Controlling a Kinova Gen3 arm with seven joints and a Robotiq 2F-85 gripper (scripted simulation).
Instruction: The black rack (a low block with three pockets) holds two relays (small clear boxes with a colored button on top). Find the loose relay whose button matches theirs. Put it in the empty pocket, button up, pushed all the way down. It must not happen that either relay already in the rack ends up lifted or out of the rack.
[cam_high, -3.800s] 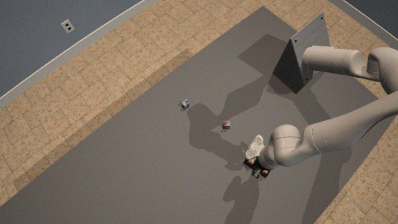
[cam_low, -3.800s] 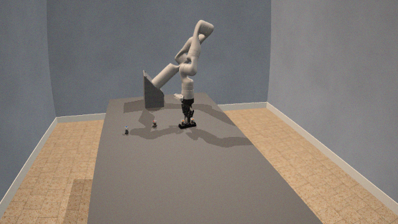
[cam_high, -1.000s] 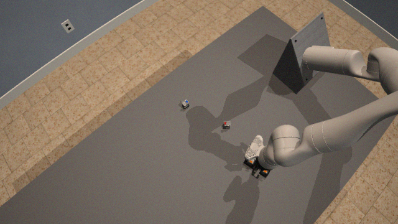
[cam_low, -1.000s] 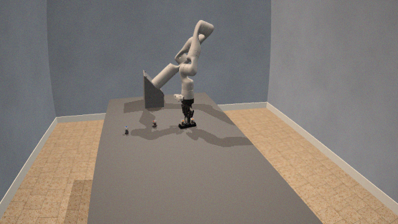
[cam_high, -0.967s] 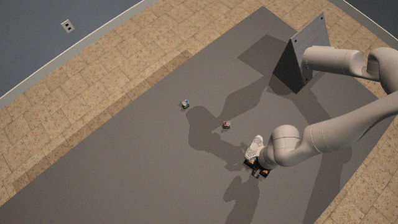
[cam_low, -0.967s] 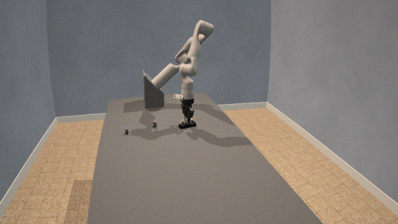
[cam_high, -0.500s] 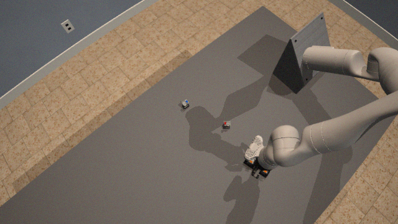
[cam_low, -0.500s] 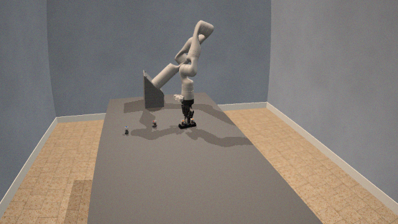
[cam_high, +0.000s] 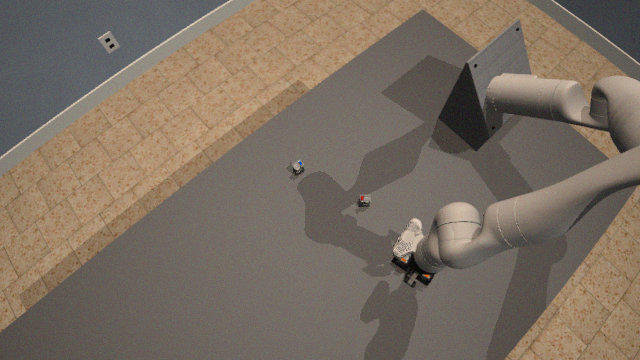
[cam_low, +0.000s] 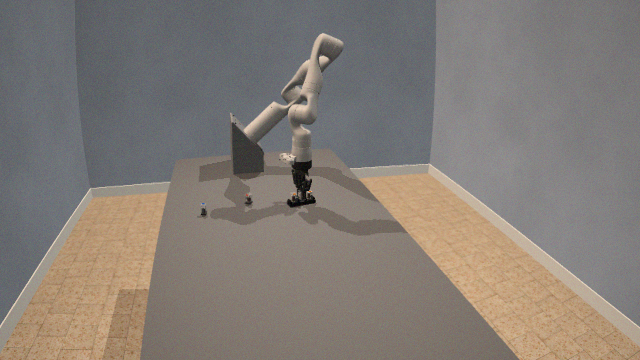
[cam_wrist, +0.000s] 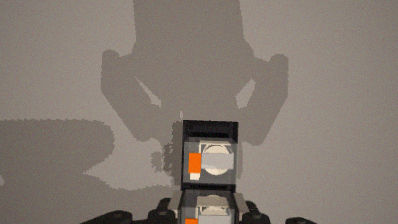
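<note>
The black rack (cam_high: 406, 267) sits on the grey table top under my wrist; it also shows in the exterior view (cam_low: 301, 199). In the wrist view a seated relay with an orange button (cam_wrist: 209, 160) fills the rack's far pocket. My gripper (cam_wrist: 207, 207) is shut on another orange-button relay (cam_wrist: 206, 210) right at the middle pocket, button side up. How deep it sits is hidden by the fingers. In the top view the gripper (cam_high: 411, 272) points straight down over the rack's middle, with orange showing at both rack ends.
Two loose relays stand to the left of the rack: a red-button one (cam_high: 364, 200) and, farther off, a blue-button one (cam_high: 298, 166). The arm's grey wedge mount (cam_high: 492, 85) stands at the table's far end.
</note>
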